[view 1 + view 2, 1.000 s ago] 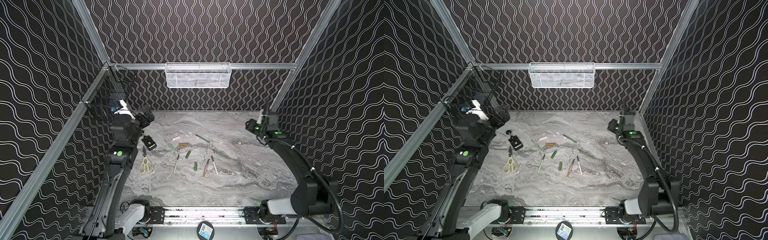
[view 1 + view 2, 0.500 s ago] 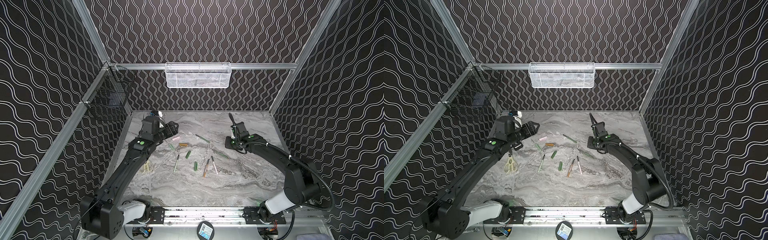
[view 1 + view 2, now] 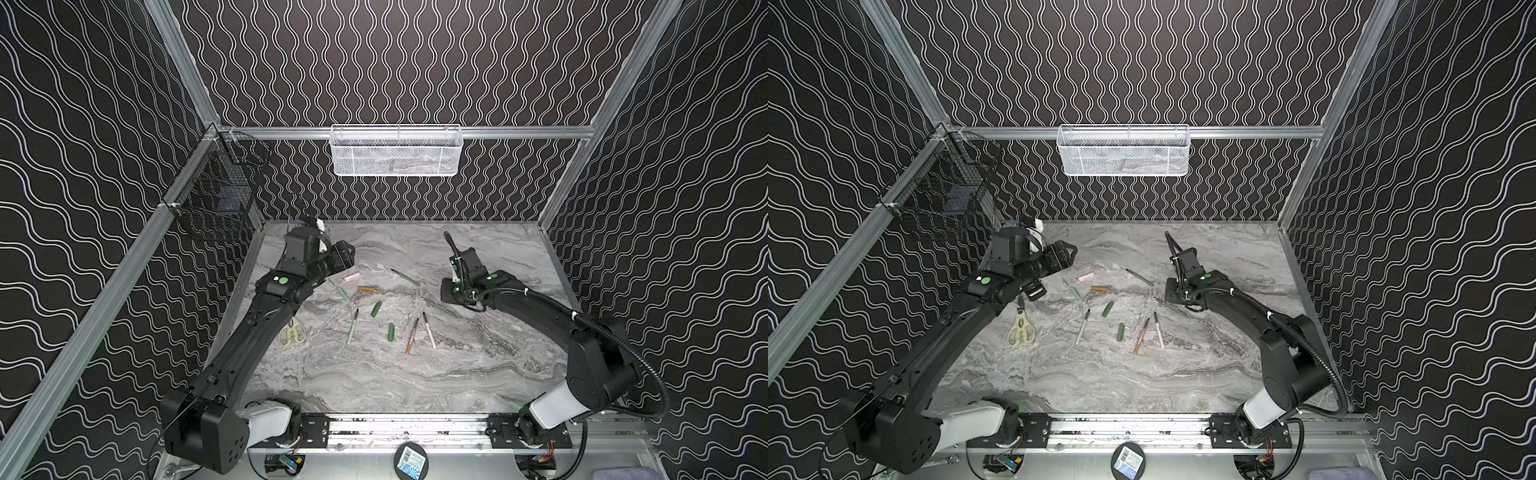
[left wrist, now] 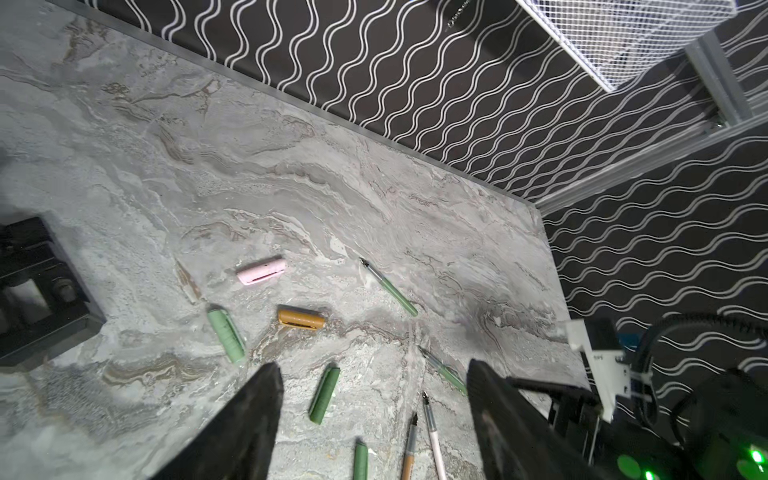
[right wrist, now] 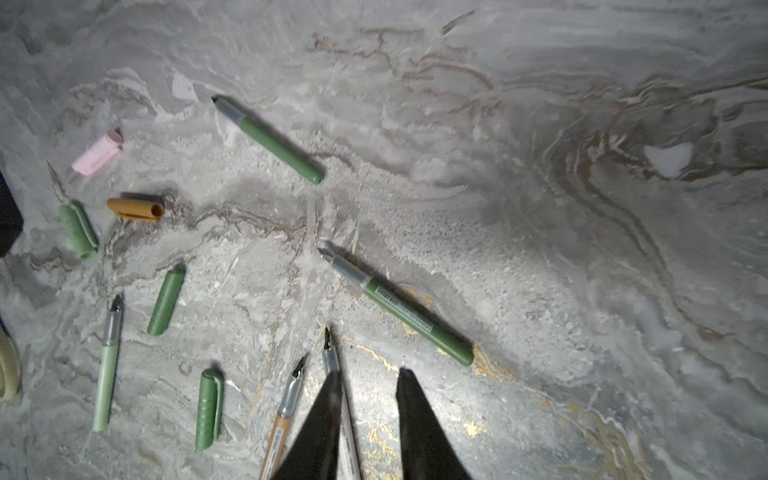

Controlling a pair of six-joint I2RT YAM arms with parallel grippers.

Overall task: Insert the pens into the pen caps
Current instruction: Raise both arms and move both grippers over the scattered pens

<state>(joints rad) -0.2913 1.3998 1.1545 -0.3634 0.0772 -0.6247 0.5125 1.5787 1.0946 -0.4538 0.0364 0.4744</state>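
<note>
Five pens lie loose on the marble table (image 3: 374, 386): two green ones (image 3: 405, 277) (image 5: 399, 309), a pale green one (image 3: 352, 326), a tan one (image 3: 412, 336) and a pink-white one (image 3: 429, 330). The caps lie left of them: pink (image 4: 262, 271), gold-brown (image 4: 300, 319), pale green (image 4: 226, 336) and two dark green (image 4: 325, 394) (image 5: 209, 409). My left gripper (image 4: 374, 370) hovers open above the caps, holding nothing. My right gripper (image 5: 370, 374) hangs low near the second green pen with its jaws a narrow gap apart and empty. The pink-white pen runs under one finger (image 5: 320, 415).
Cream-handled scissors (image 3: 1020, 328) lie beside my left arm, and a small black block (image 4: 37, 291) sits by them. A white mesh basket (image 3: 395, 151) hangs on the back rail and a black wire basket (image 3: 216, 199) on the left rail.
Both arms have swung in from the side walls to above the pens and caps. The jaws of both grippers have narrowed. Nothing on the table has moved.
</note>
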